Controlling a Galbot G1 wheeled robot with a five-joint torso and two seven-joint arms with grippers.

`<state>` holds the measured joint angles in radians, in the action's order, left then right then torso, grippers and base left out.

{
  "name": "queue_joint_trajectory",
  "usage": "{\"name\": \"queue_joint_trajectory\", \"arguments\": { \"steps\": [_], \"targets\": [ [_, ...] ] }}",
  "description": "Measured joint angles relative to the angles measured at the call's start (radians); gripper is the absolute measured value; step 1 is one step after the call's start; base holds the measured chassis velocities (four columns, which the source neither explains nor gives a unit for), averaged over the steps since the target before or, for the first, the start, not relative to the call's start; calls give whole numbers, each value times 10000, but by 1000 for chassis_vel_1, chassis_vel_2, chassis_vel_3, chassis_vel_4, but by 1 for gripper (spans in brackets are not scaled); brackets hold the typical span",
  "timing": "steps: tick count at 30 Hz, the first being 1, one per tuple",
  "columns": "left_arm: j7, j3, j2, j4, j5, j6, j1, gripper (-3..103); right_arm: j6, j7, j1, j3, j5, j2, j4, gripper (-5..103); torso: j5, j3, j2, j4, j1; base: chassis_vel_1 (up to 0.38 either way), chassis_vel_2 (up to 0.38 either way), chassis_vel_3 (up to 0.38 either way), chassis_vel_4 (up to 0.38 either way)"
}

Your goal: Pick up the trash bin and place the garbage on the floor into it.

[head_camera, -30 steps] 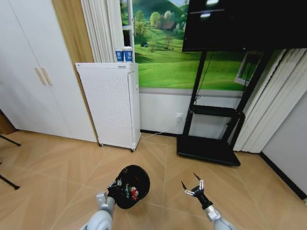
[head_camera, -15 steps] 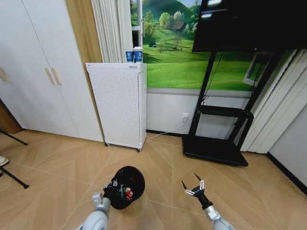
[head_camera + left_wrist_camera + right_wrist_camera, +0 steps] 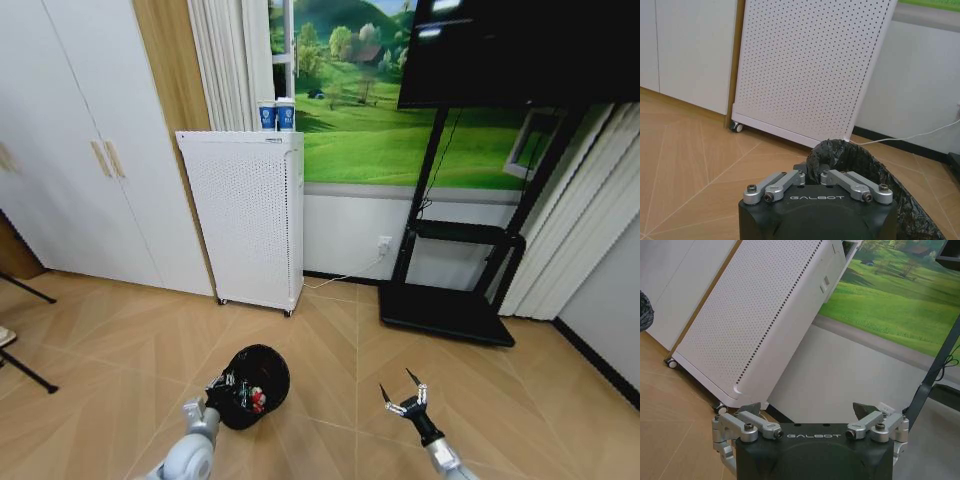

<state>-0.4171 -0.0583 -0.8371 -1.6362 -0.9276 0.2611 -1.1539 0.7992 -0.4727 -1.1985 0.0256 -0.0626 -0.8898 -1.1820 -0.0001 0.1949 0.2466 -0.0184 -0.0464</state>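
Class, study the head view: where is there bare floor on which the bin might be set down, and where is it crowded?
Bare wood floor lies between the white perforated unit, the TV stand base and the two grippers. It is crowded by the left gripper, clamped on the trash bin; the right gripper hangs open.

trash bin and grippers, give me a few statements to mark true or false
1. The left gripper is shut on the rim of the trash bin. True.
2. The right gripper holds a bottle. False: it is open and holds nothing.
3. The trash bin is empty. False: red-and-white garbage lies inside.
4. Two paper cups stand on the white perforated unit. True.
5. The trash bin stands on top of the white perforated unit. False: the left gripper holds it low, over the floor.
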Motion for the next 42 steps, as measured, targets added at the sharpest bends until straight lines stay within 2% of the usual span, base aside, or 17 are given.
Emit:
{"name": "queue_joint_trajectory", "arguments": {
  "steps": [4,16,24,26,42],
  "targets": [
    [366,-37,-161,382,-71,118,302,7,2,10,-149,-27,69,-44,-22,100,0,1,0,-3,-1,0,0,0,0],
    [893,-1,-529,978,-58,373,498,7,2,23,-19,222,136,-126,96,100,1,0,0,-1,0,0,0,0,0],
    [1273,26,-1000,1630,83,570,631,7,3,46,52,399,182,-189,221,100,1,0,0,-1,0,0,0,0,0],
    [1524,32,-1250,1970,195,696,754,7,5,125,152,581,262,-212,303,100,0,1,0,-2,0,0,0,0,0],
    [1469,-205,-1790,2320,450,735,870,7,10,230,647,1146,502,-368,763,100,2,1,1,-2,-1,0,0,0,0]
  ]
}}
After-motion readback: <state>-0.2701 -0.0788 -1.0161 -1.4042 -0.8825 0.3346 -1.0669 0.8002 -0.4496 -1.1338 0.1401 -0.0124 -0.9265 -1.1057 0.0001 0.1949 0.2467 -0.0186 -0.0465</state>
